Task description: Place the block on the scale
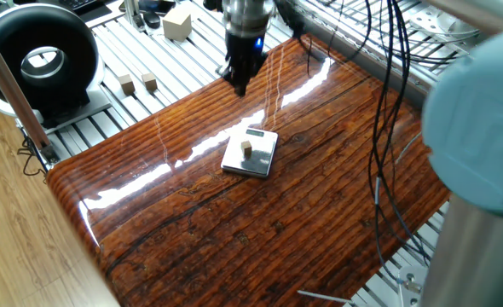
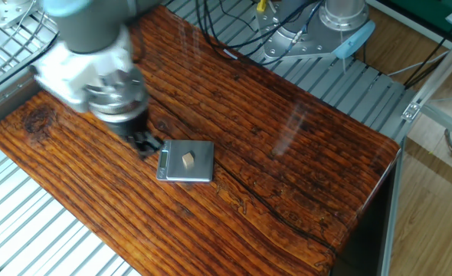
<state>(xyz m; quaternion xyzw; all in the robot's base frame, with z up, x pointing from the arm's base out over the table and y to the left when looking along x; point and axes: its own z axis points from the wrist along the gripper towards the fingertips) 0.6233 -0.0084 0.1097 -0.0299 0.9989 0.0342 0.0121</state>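
Item: the block [image 1: 246, 148] [image 2: 188, 159], a tiny tan-brown cube, rested on the top face of the scale [image 1: 260, 159] [image 2: 202, 167], near its middle, free of any grip.

Item: the scale, thin and silvery, lay flat on the glossy wooden worktop [image 1: 320, 205] [image 2: 287, 153].

Item: the gripper [image 1: 239, 81] [image 2: 146, 145] hung above the worktop, apart from the scale and clear of the block; it held nothing, and motion blur left its finger spread unreadable.

Item: two small light cubes [image 1: 137, 83] and a larger pale cube [image 1: 176, 23] sat on the slatted surface beyond the worktop's far-left edge, beside a black ring-shaped device [image 1: 38, 60].
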